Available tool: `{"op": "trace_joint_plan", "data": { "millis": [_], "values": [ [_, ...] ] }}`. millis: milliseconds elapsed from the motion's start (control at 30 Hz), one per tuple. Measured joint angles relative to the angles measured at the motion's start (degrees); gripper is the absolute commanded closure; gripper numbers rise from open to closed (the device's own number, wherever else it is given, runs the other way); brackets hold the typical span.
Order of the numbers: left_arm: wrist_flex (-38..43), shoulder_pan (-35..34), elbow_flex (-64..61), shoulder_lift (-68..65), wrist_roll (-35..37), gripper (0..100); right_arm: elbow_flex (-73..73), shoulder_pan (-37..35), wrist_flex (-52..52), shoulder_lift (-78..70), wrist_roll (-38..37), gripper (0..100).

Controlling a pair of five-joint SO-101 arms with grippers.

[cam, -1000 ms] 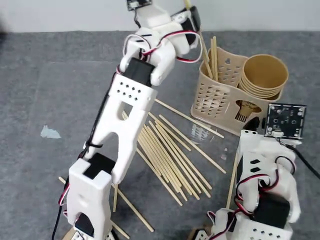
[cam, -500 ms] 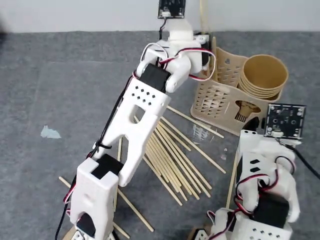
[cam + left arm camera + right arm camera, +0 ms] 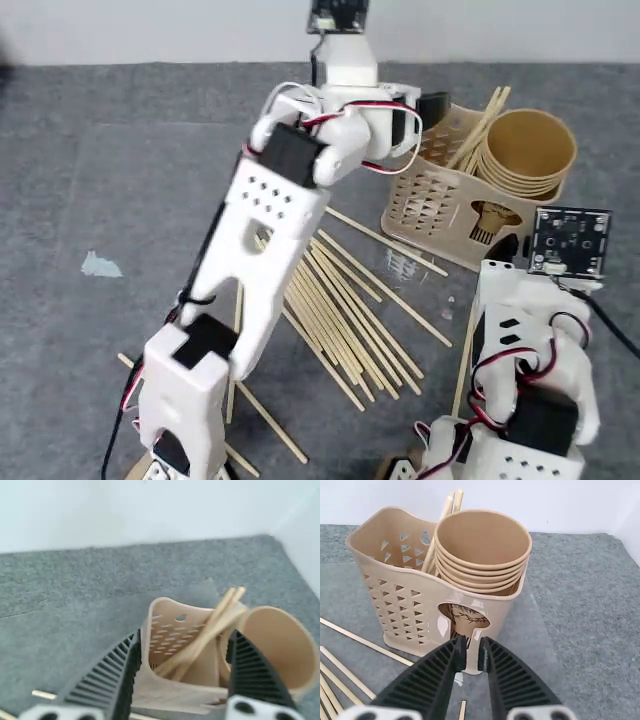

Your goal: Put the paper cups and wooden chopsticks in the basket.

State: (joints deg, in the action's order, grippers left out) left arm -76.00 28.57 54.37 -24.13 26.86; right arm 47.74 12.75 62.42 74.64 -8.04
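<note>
Hovering over the basket [image 3: 430, 195], the left pincer [image 3: 185, 637] is spread wide and empty. Its jaws frame the compartment where a few wooden chopsticks [image 3: 205, 635] lean slantwise toward the paper cups [image 3: 527, 150]. The cups sit nested in the neighbouring compartment, so that part of the task looks done. I judge the step in hand to be the end of a chopstick drop. How deep the leaning sticks are seated cannot be told from here.

Most of the work is still out on the counter [image 3: 100, 180], where a loose pile of chopsticks [image 3: 340, 310] lies fanned beneath the left arm, with a few strays near its base. The next move calls for lifting straight up off the rim, then swinging down to the pile and closing on a stick or two near their middles.

The leaning sticks poke out above the rim, so a sideways exit could snag them. Upward is the free way out. The right pincer [image 3: 472, 642] is held well up, just in front of the basket wall with only a slit between its jaws, holding nothing. It crowds that side, and a lone stick [image 3: 465, 360] lies beside that arm. The broad bare stretch of counter on the left arm's side gives the widest room for an approach.
</note>
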Motion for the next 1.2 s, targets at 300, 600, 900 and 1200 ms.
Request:
{"op": "trace_joint_plan", "data": {
  "millis": [300, 600, 900, 1200],
  "values": [
    [-15.82, -5.36, 3.16, 10.20, 0.00, 78, 0.00, 0.00, 0.00, 0.00, 0.00, 93.9],
    [-23.30, -11.69, 3.16, 17.05, -0.09, 99, 1.67, -1.58, 0.00, 0.18, 0.00, 93.9],
    [-23.38, -18.11, -10.73, 28.40, -1.58, 99, 1.67, -2.55, 0.00, 0.18, 0.00, 93.6],
    [-21.36, -25.14, -39.38, 42.81, -5.36, 99, 1.67, -17.58, 3.25, 0.09, -2.90, 93.3]
  ]
}}
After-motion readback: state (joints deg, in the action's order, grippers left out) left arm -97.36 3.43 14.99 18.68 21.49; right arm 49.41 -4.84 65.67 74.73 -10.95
